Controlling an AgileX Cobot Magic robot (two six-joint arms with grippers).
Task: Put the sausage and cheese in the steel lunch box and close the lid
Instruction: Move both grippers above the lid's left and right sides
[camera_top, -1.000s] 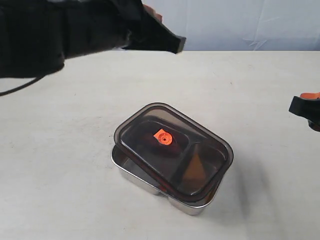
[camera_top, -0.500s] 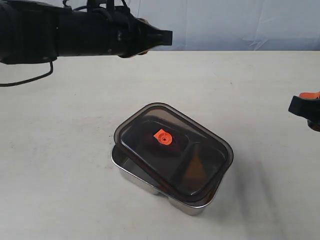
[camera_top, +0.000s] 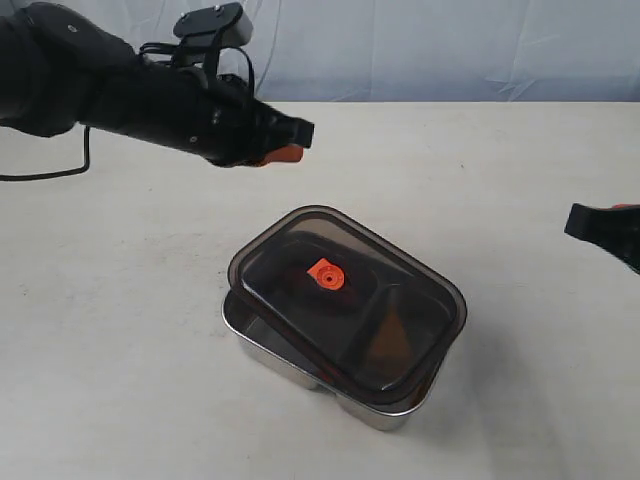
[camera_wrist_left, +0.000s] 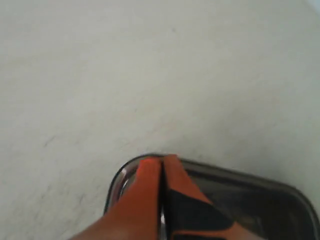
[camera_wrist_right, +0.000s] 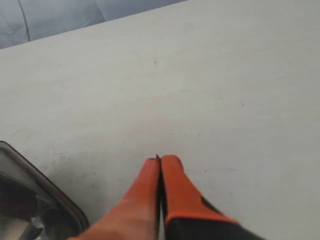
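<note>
1. Pale worktop (camera_top: 120, 330), matt and lightly scuffed, with a grey-blue backdrop behind its far edge.
2. Steel lunch box (camera_top: 262, 345), near the middle of the worktop; its long axis runs from far left to near right in the exterior view.
3. Lid (camera_top: 420, 290), dark and translucent, resting on the box along the same axis. It is shifted towards the far right, so the box's near-left rim shows bare. The orange valve (camera_top: 325, 274) faces up.
4. Cheese (camera_top: 385, 338), dimly seen through the lid in the smaller, near-right compartment, its narrow end pointing away from the camera.
5. Sausage (camera_top: 296, 284), probably the reddish blur under the valve in the larger compartment; its direction cannot be told.
6. Left fingers (camera_wrist_left: 147, 190), pressed together and holding nothing, raised beyond the box's far-left corner and pointing rightward in the exterior view.
7. Right fingers (camera_wrist_right: 172, 192), likewise closed and empty, at the right edge of the exterior view, well apart from the box.
</note>
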